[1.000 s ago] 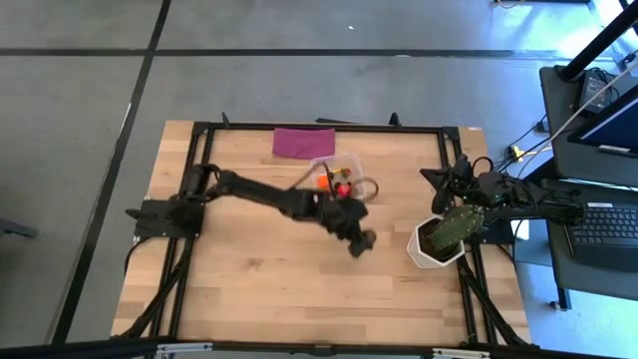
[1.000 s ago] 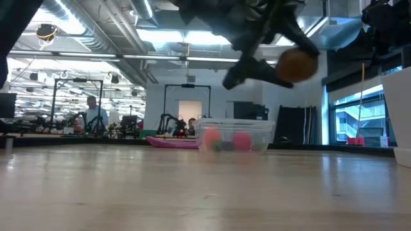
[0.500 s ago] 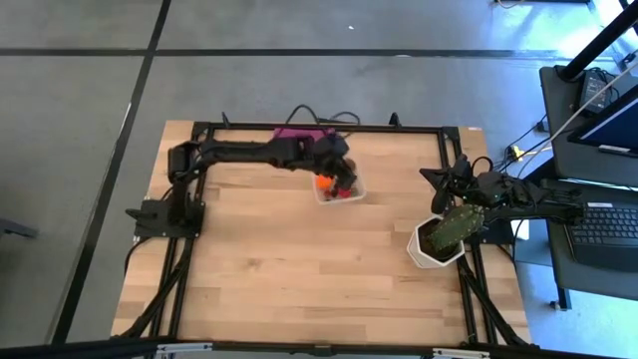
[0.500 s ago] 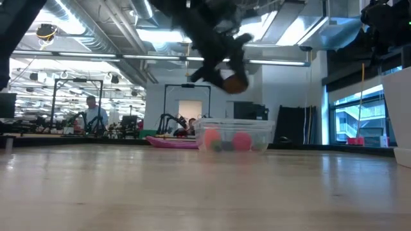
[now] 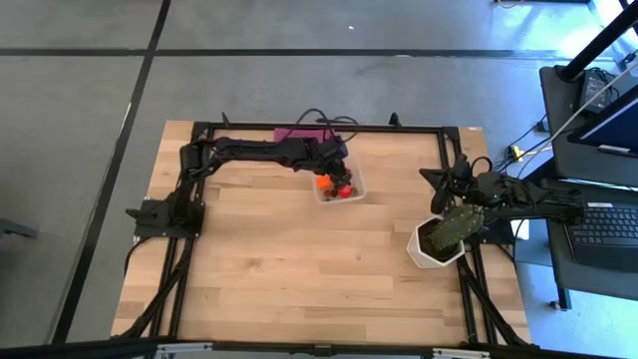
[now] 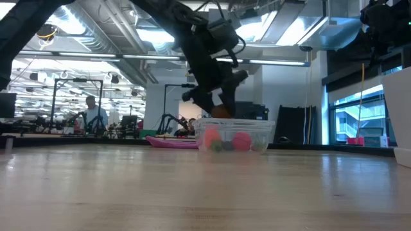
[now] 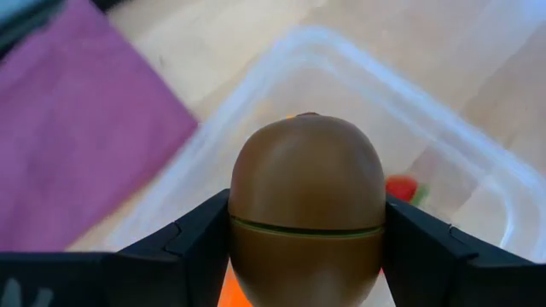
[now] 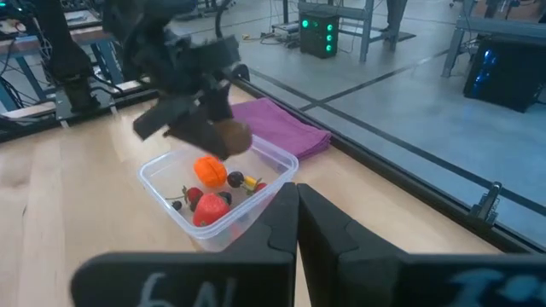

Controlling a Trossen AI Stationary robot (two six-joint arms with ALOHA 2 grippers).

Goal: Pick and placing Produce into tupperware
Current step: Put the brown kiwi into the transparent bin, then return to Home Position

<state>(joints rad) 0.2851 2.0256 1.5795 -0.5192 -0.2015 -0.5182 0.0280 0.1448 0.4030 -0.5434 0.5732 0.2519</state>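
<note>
A brown oval lump of produce [image 7: 307, 196] hangs just above the far part of the clear tupperware [image 5: 351, 193], with my left gripper [image 5: 334, 160] shut on it. The low view shows that gripper [image 6: 217, 108] right over the tupperware's rim [image 6: 234, 122]. Inside the tupperware lie an orange ball [image 8: 211, 170], a red strawberry [image 8: 212, 210] and small dark bits. My right gripper [image 8: 298, 213] waits shut at the table's right edge, pointing toward the tupperware. My left gripper pinches the brown lump by its two opposite sides [image 7: 243, 234] between its two fingers [image 7: 192, 247], across its wide lower half. The fingers slant down from the table's left side. The lump is lifted clear, above the tupperware's inside.
A flat purple cloth [image 5: 295, 134] lies at the far edge, just left of the tupperware. A green cactus-like plant in a white pot [image 5: 439, 244] stands at the right edge, near my right arm. Bare wooden table fills the near half.
My left gripper has swung with the brown lump from the table's middle toward the far edge and a little left, tipping more steeply downward. It now hangs over the tupperware, still shut on the lump.
</note>
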